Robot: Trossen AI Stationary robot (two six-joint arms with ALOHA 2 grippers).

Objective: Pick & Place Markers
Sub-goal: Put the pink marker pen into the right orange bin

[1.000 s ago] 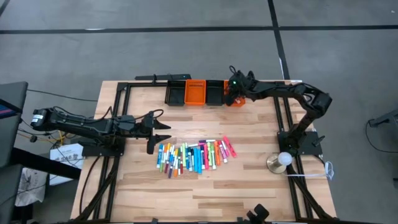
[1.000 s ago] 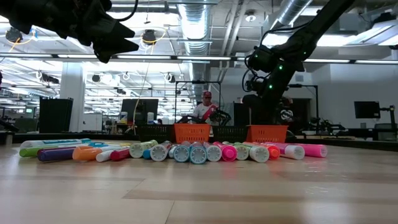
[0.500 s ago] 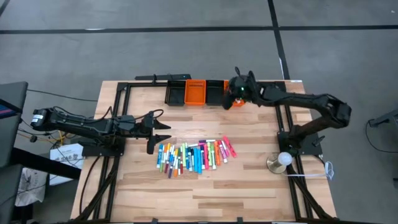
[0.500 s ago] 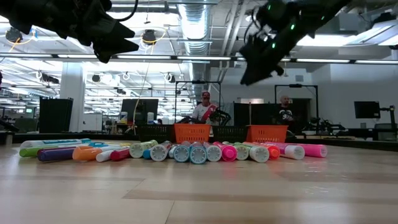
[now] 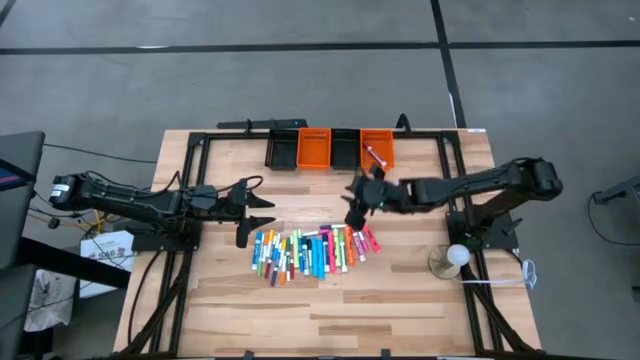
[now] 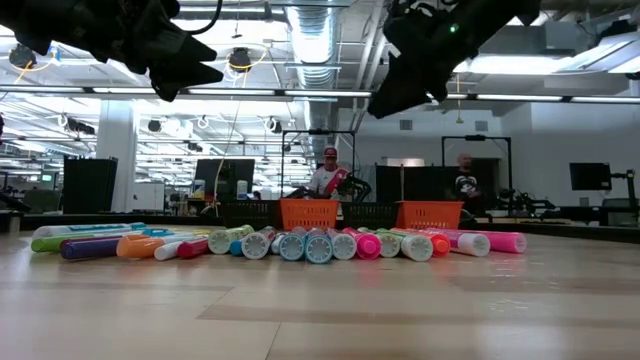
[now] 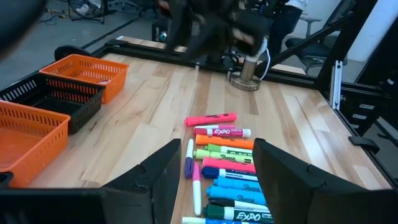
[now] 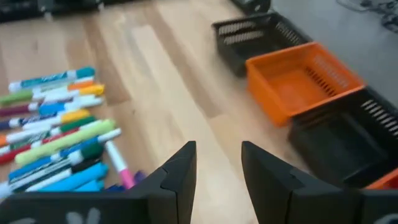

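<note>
The markers (image 5: 312,250) look light, hard and a bit slippery, so pinch one round its middle. The right gripper (image 5: 352,214) hangs over them, open and empty. The left gripper (image 5: 262,212) waits beside them, open too

Bright overhead light; right wrist view motion-blurred.

The high view looks straight down on the whole pale wooden table (image 5: 400,300). The low view sits at tabletop height, facing twelve o'clock into the room. Both wrist views look close along the tabletop; all four share the row of mixed-colour capped markers (image 5: 312,250).
</note>
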